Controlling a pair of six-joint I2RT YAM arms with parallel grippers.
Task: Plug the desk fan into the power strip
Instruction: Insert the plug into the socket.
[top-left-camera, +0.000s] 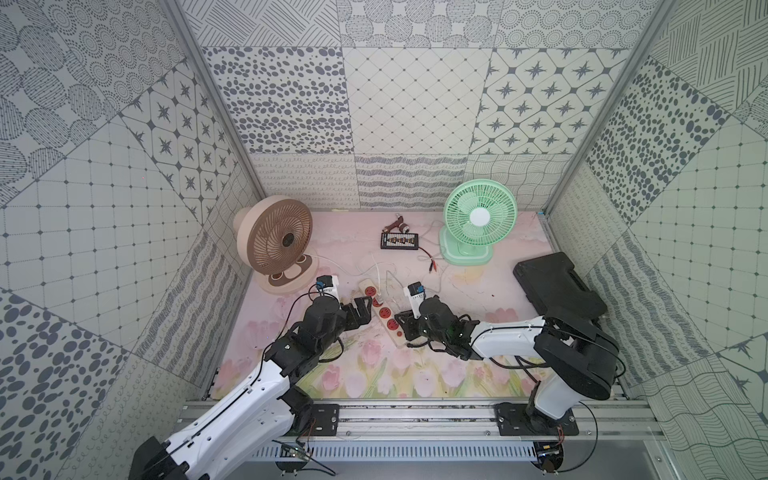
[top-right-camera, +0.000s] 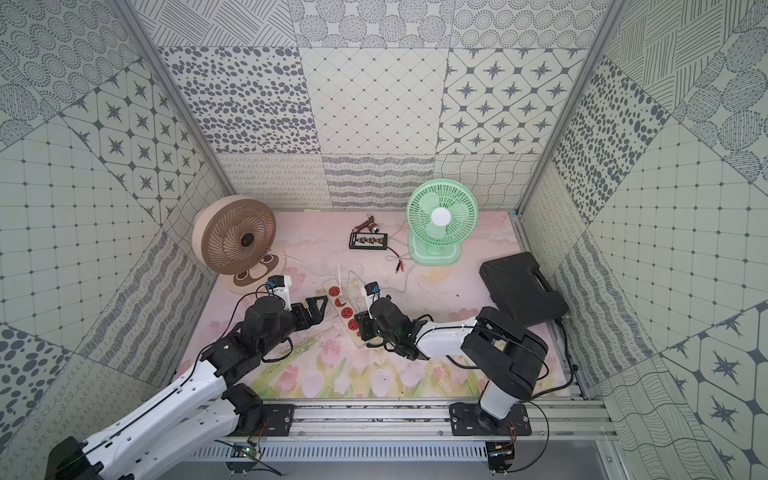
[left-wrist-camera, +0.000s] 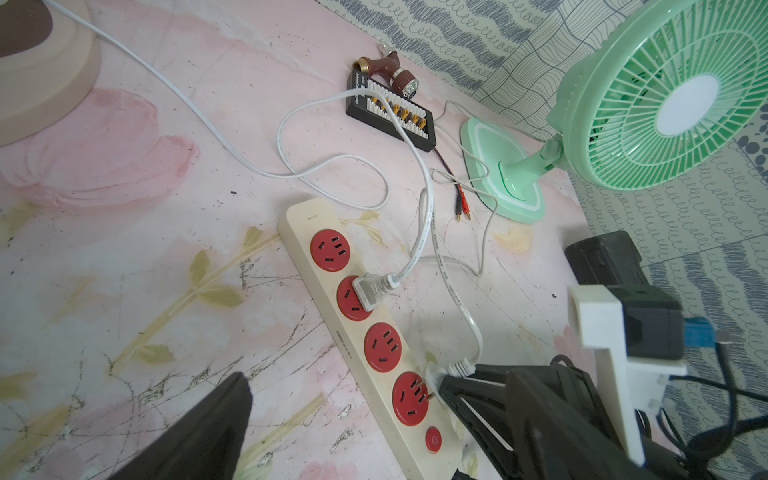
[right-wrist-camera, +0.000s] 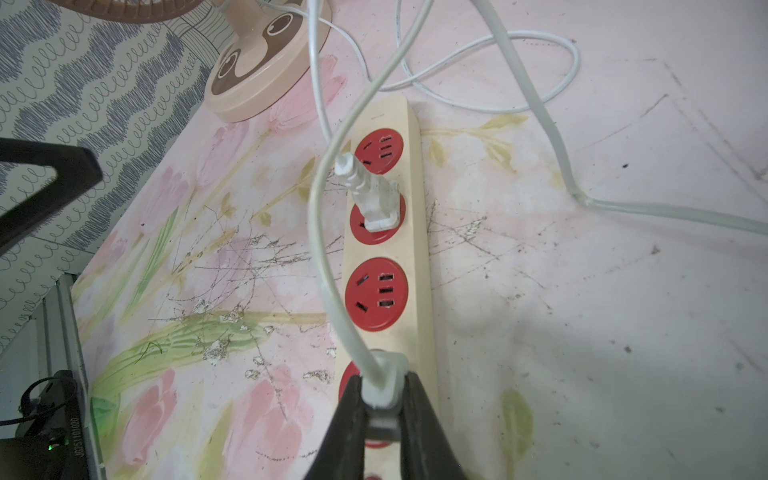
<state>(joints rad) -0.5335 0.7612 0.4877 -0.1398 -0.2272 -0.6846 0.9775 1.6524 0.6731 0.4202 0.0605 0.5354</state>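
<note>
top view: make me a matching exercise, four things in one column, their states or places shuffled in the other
Things:
1. left gripper
2. right gripper
3. black board
4. case

States or places:
a. lies at the right edge of the table
b. jaws shut on a white plug
c. lies toward the table's far edge, clip leads attached
d. jaws open, holding nothing

Pairs: 1-d, 2-b, 3-c, 4-a

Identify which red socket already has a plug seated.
Second socket from the power strip's buttonless end: a white plug sits in it. Two are bare; the right pincer holds another plug at the fourth socket.
</note>
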